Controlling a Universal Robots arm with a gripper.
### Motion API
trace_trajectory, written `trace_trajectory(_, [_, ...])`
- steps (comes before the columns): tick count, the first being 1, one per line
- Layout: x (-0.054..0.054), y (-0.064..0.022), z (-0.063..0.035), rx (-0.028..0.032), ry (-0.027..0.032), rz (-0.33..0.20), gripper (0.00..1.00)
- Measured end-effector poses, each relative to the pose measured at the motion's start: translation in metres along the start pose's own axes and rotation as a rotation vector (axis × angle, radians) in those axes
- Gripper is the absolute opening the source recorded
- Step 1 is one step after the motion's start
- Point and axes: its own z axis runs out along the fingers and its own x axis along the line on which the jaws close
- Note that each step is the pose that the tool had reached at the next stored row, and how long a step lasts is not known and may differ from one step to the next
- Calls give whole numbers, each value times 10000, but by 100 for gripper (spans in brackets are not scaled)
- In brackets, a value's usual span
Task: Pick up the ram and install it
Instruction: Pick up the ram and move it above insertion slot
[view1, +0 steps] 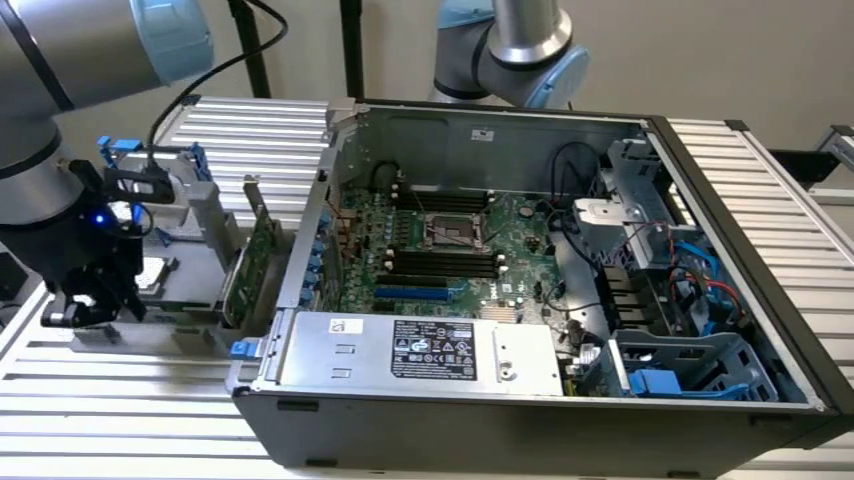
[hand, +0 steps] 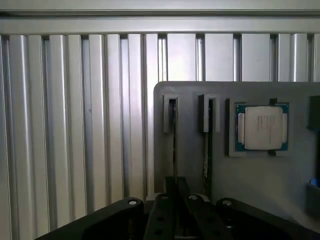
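The ram (hand: 174, 145) stands on edge in a narrow slot of a grey holder plate (hand: 260, 185), seen as a thin dark line. A second stick (hand: 206, 160) with a greenish edge stands in the neighbouring slot. My gripper (hand: 175, 182) sits right over the first stick, its fingers drawn together on the stick's upper edge. In the exterior view the gripper (view1: 91, 305) is low at the holder (view1: 187, 270), at the exterior view's left, beside the open computer case. Black memory slots (view1: 434, 262) lie on the motherboard inside the case.
A square silver processor chip (hand: 261, 126) rests in a recess of the holder. A taller green expansion card (view1: 254, 265) stands between holder and case. The open case (view1: 534, 400) holds a power supply, cables and drive bays. Ribbed aluminium table (hand: 75, 125) surrounds everything.
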Motion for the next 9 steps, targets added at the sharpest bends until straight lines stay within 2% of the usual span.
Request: trace_trajectory(9, [-10, -13, -336, -1, -27, -1, 0])
